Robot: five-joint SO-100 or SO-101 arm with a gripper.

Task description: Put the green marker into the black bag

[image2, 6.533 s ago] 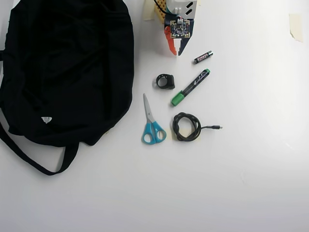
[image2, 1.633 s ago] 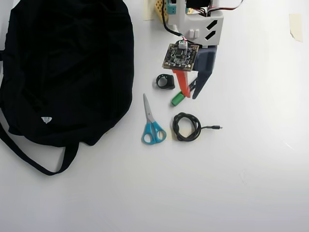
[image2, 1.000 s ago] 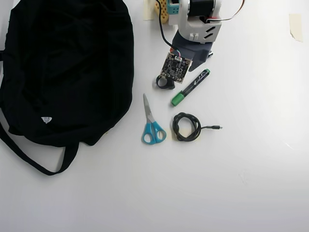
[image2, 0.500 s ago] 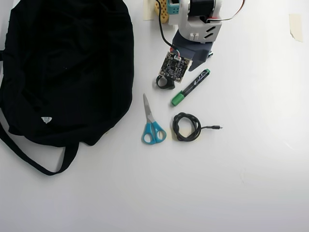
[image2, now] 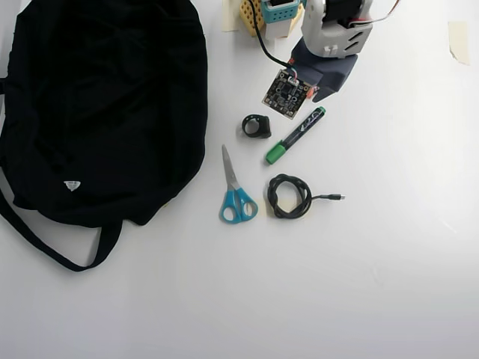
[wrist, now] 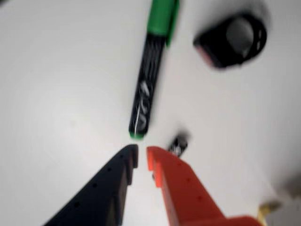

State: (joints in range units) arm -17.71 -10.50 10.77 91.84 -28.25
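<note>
Since everything sits on a plain white table (image2: 389, 269), it's easy to read from above: soft rounded black bag (image2: 105, 105) far left, blue-handled scissors (image2: 235, 191), a small black ring thing (image2: 257, 126), coiled black cable (image2: 290, 196). Green marker (image2: 295, 135) lies flat on the table, slanted, well apart from the bag. Gripper (wrist: 141, 157) hovers just off its small green end, fingers almost together, holding nothing.
</note>
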